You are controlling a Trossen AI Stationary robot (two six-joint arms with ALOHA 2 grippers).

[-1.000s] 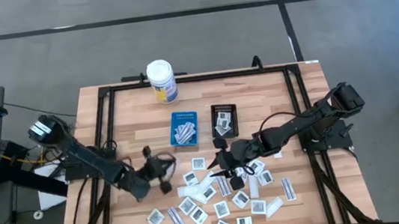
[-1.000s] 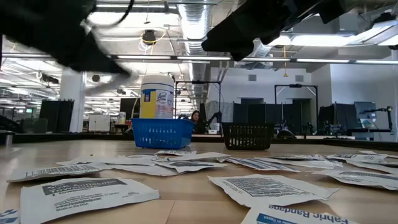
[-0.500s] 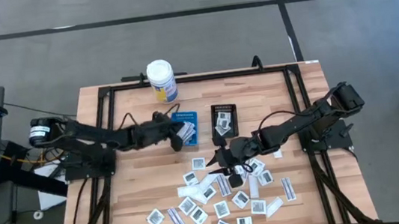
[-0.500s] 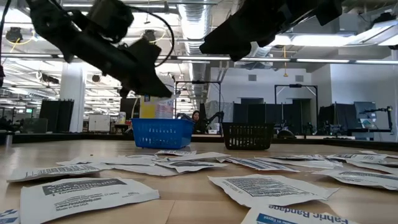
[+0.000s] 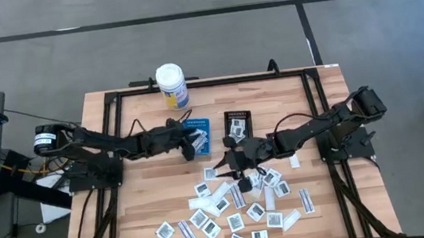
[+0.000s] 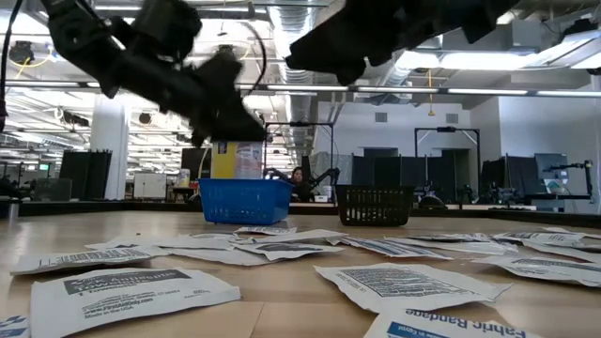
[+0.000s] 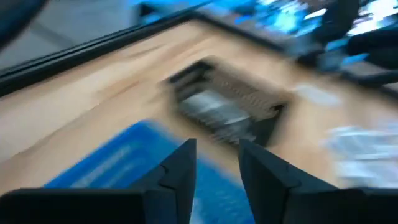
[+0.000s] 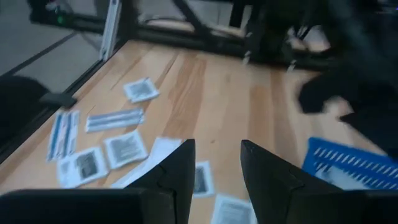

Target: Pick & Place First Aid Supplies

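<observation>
- Since half a second earlier, the right arm has barely moved, while the left arm has stayed stretched over the blue tray.
- The pale wooden tabletop (image 5: 138, 103), edged with a black metal frame, carries everything in the scene.
- The left claw (image 5: 197, 142) hangs above the small blue mesh tray (image 5: 194, 126); its two dark fingers (image 7: 180, 171) stand slightly parted with nothing between them.
- The right claw (image 5: 235, 156) hovers just in front of the small black mesh tray (image 5: 237, 121), fingers (image 8: 177, 171) apart and empty.
- A white cylindrical bottle with a yellow label (image 5: 171, 86) stands upright at the far side, behind the blue tray.
- The first aid supplies (image 5: 230, 205), small flat white paper packets, squarish printed ones and narrow strips, lie scattered across the near half of the tabletop, well in front of both trays; a few pale packets rest inside each tray.
</observation>
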